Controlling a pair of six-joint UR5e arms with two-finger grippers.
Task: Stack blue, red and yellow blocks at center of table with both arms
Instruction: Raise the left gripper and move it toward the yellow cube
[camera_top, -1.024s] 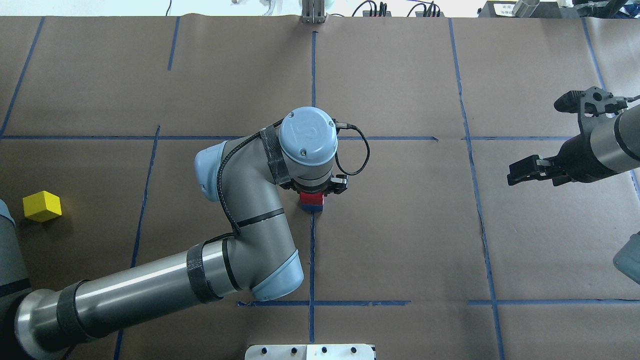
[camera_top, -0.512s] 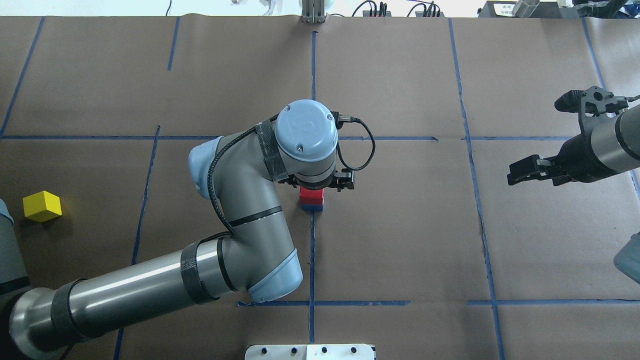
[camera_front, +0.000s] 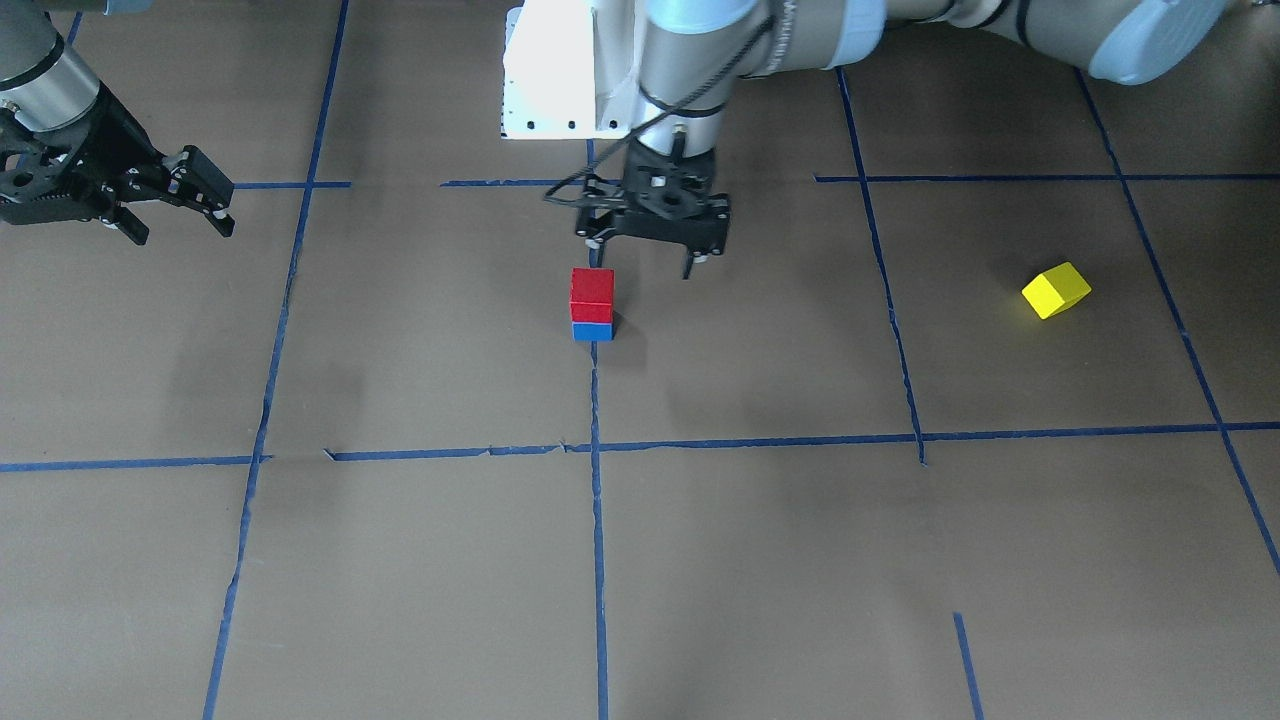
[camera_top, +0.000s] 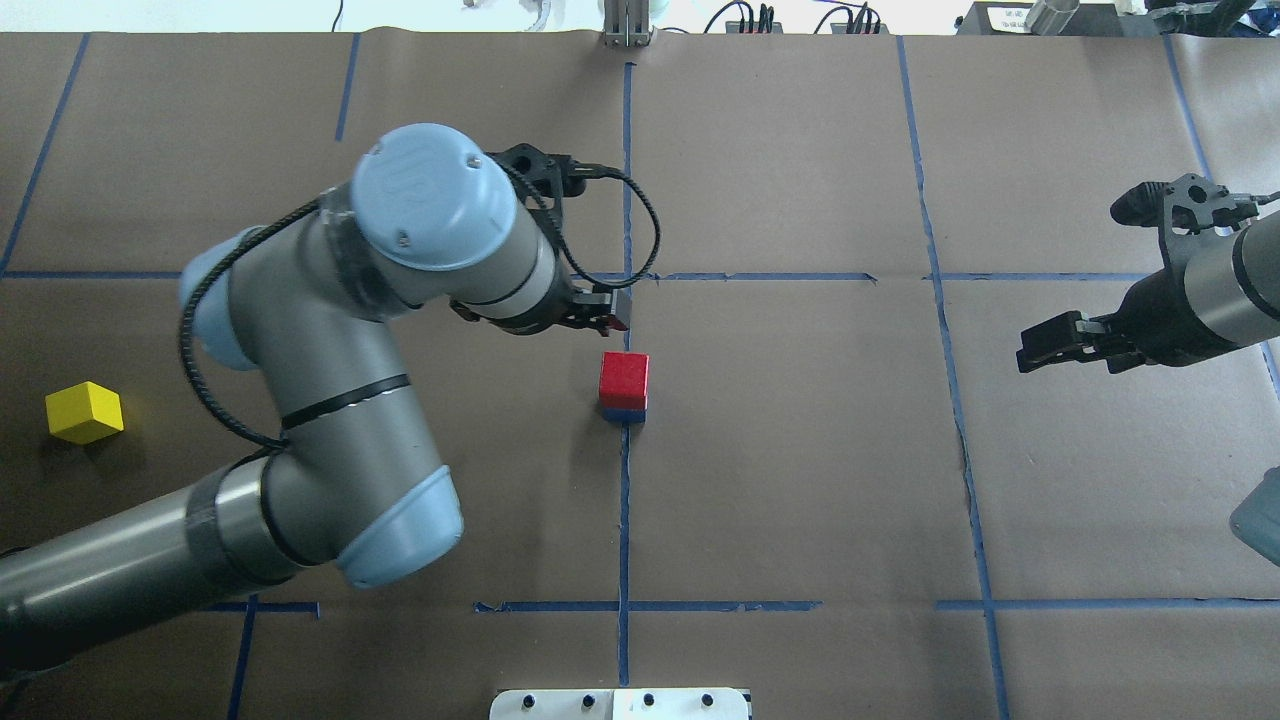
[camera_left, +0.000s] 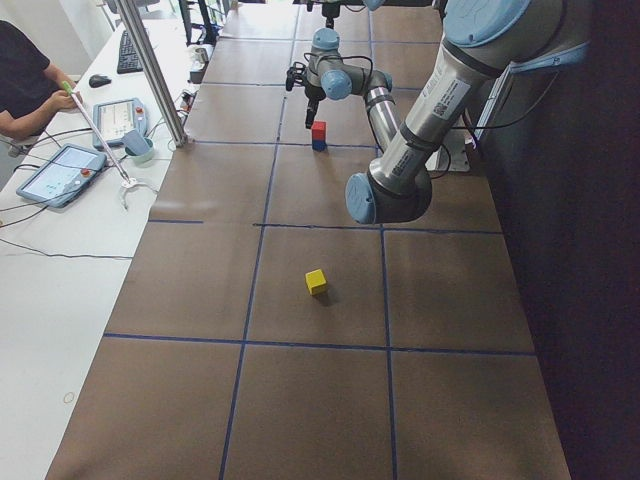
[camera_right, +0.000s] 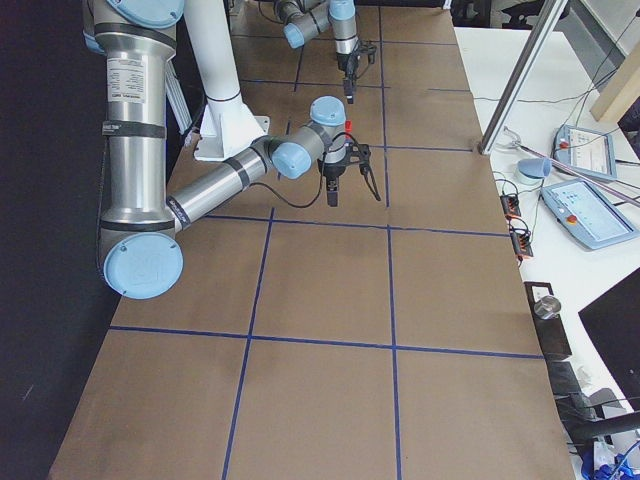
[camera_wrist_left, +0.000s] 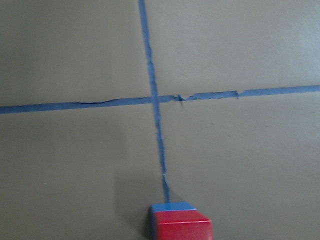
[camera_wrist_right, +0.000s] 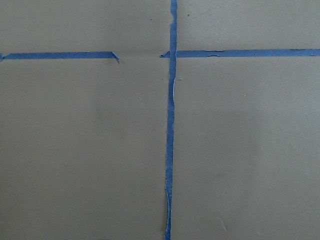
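red cube (camera_front: 591, 285), matte, atop blue cube (camera_front: 592, 331), left hand (camera_front: 645, 264) and right hand (camera_front: 182, 230) spread empty

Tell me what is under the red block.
The blue block lies under the red block, resting on the table. Its top face is covered; only its sides show.

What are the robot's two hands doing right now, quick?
Left gripper: open, empty, jaws clear of the red block.
Right gripper: open, empty.

Jaws apart: left claw (camera_front: 645, 264), right claw (camera_front: 180, 226).
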